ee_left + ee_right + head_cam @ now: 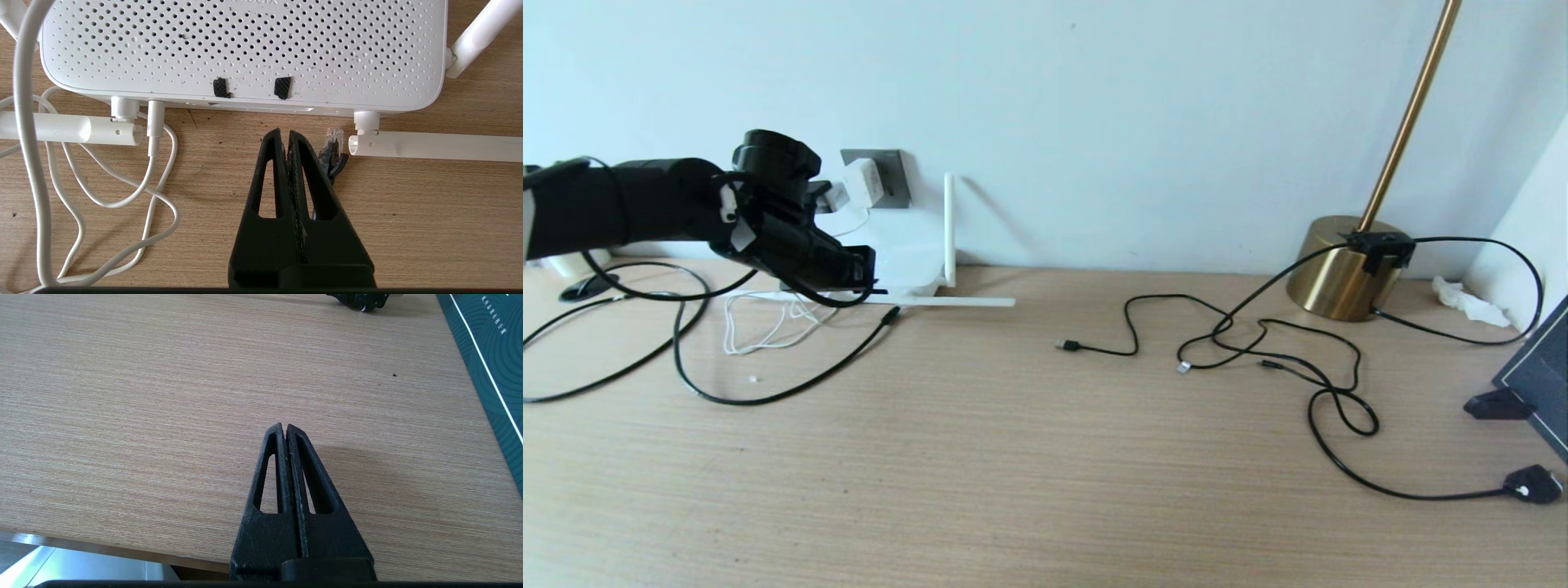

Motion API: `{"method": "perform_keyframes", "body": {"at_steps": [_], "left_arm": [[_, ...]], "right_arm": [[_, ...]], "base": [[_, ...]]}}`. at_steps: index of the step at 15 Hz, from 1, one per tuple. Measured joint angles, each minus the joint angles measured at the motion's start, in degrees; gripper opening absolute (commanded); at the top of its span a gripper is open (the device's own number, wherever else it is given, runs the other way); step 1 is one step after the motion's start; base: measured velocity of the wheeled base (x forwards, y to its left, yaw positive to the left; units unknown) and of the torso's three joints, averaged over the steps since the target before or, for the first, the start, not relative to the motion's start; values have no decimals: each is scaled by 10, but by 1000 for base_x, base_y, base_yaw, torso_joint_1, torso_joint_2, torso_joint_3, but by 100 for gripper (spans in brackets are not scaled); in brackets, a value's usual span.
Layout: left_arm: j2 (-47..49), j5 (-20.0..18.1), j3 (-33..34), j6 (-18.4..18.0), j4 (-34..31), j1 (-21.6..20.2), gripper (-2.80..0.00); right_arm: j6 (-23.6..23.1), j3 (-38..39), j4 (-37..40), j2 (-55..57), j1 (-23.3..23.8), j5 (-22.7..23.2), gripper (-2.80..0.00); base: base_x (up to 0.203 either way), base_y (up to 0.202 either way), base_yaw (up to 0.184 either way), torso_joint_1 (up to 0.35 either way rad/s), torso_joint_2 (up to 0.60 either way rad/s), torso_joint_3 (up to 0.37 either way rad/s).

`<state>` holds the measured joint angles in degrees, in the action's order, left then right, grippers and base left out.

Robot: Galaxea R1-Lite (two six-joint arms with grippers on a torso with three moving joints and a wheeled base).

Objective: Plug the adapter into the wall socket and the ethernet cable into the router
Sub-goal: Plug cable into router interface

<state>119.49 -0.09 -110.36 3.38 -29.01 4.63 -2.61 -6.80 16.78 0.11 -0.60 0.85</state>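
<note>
The robot's left gripper (284, 136) hovers low over the wooden counter (1029, 457), its two black fingers pressed together and holding nothing, pointed at the port edge of the router (245, 45). The flat white router lies at the back left of the counter against the wall, two of its stick antennas folded flat along the counter on either side and another standing upright. The ethernet cable (331, 149) rests just beside the gripper's fingers, its clear clip plug aimed at the router's edge but short of it, not inserted; its black length loops away across the counter toward the left. On the wall above the router, the adapter (862, 183) sits in the wall socket (894, 175), and its thin white cord (102, 196) trails down in loose coils to a plug seated in the router. The right gripper (284, 430) hangs over bare counter near the front edge, its fingers likewise closed on nothing. A brass lamp base (1339, 265) and tangled black cables (1258, 343) lie to the right.
</note>
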Motion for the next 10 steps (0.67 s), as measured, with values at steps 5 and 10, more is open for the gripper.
{"method": "perform_keyframes", "body": {"at_steps": [5,10], "left_arm": [[-21,-1,59,2,-1,0,-280],[-99,50,146,-79,3,24,-280]], "right_arm": [[0,0,0,0,0,0,-280],[1,0,0,0,0,-1,-280]], "base": [[0,0,0,0,0,0],[0,0,0,0,0,0]]}}
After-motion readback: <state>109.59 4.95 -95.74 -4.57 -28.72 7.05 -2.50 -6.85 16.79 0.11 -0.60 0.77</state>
